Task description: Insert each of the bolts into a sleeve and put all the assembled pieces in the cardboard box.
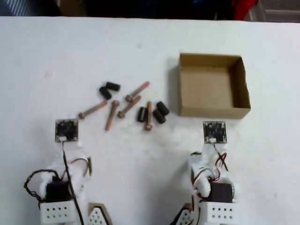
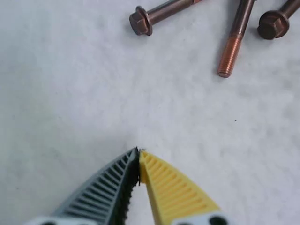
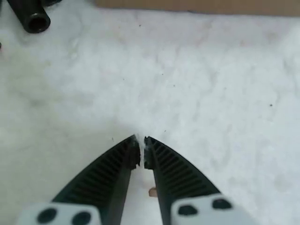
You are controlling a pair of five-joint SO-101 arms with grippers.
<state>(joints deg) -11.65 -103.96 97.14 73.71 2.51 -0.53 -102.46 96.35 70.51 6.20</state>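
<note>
Bolts [image 2: 161, 13] lie well apart from the closed left gripper [image 2: 139, 152].

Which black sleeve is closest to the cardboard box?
The sleeve farthest to the right, lying near the cardboard box's front left corner. The one just beside it sits slightly farther off; the other three lie farther left.

Copper bolts [image 1: 148, 115], black sleeves [image 1: 112, 86], brown box [image 1: 213, 112]
</note>
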